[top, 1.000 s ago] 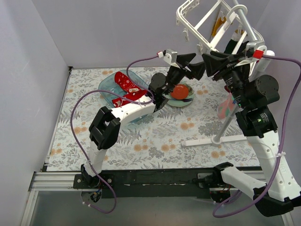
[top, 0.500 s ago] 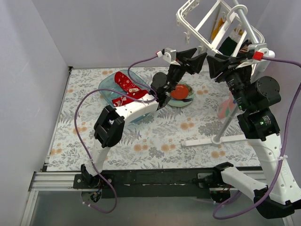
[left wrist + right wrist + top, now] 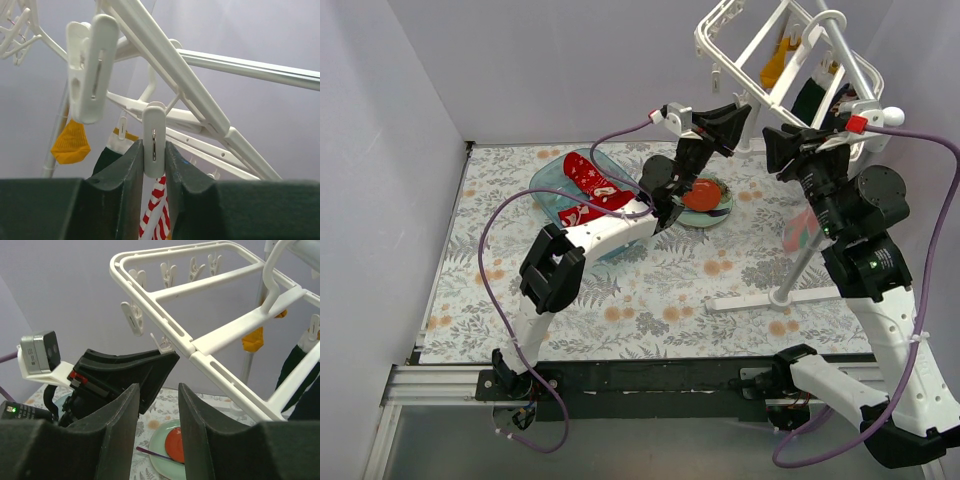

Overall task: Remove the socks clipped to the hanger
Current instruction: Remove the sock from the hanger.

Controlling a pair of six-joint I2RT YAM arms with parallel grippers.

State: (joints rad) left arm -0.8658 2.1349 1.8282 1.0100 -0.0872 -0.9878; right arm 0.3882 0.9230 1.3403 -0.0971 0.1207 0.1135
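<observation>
- We see the hanger (image 3: 760,50) raised on a stand (image 3: 800,265) above the worktop's (image 3: 650,310) far right corner. A mustard sock (image 3: 71,142), a dark sock (image 3: 107,157) and a striped sock (image 3: 156,210) hang under it.
- The left end effector (image 3: 154,155) pinches a white clip (image 3: 154,127), with no sock in it.
- The right end effector (image 3: 157,390) is just beside it, fingers spread, holding nothing.

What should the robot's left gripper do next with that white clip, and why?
Probably pull the hanger round by it, then let go. The left gripper has its fingers pressed on both sides of the white clip, and the red-and-white striped sock hangs farther behind it. Pulling the clip may turn the hanger and bring the socks nearer.
</observation>
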